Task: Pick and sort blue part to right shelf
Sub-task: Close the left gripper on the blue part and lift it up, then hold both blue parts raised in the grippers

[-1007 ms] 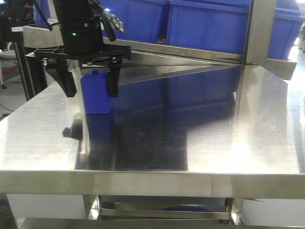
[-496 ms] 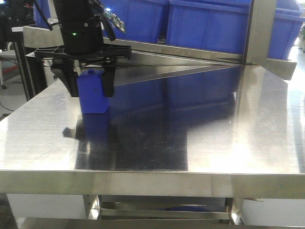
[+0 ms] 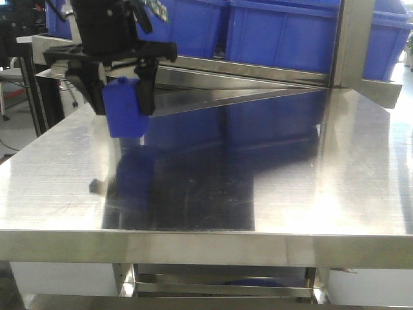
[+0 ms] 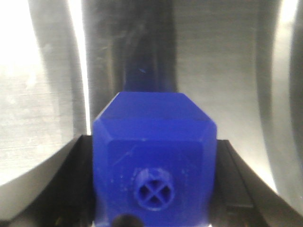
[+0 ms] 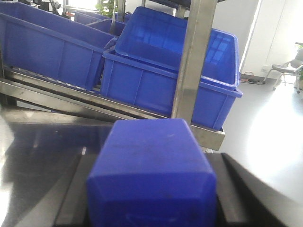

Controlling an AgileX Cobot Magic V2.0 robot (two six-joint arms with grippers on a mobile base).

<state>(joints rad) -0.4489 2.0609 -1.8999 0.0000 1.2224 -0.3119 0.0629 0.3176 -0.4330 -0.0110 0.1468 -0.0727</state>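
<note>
Exterior front-facing view, left claw (image 3: 121,105) clamped on blue part (image 3: 124,115) above steel table (image 3: 271,187), right claw (image 5: 152,201) clamped on blue block (image 5: 149,163).

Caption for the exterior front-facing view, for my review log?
Left gripper holds the blue part just above the steel table, with the right shelf and its blue bins behind.

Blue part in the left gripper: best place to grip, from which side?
Grip the blue part by the two flat opposite side walls of its body, below the cap, coming straight down. It hangs upright, taller than wide, so those walls offer parallel faces; the cap looks too stubby. The left gripper holds it so, clear of the table.
</note>
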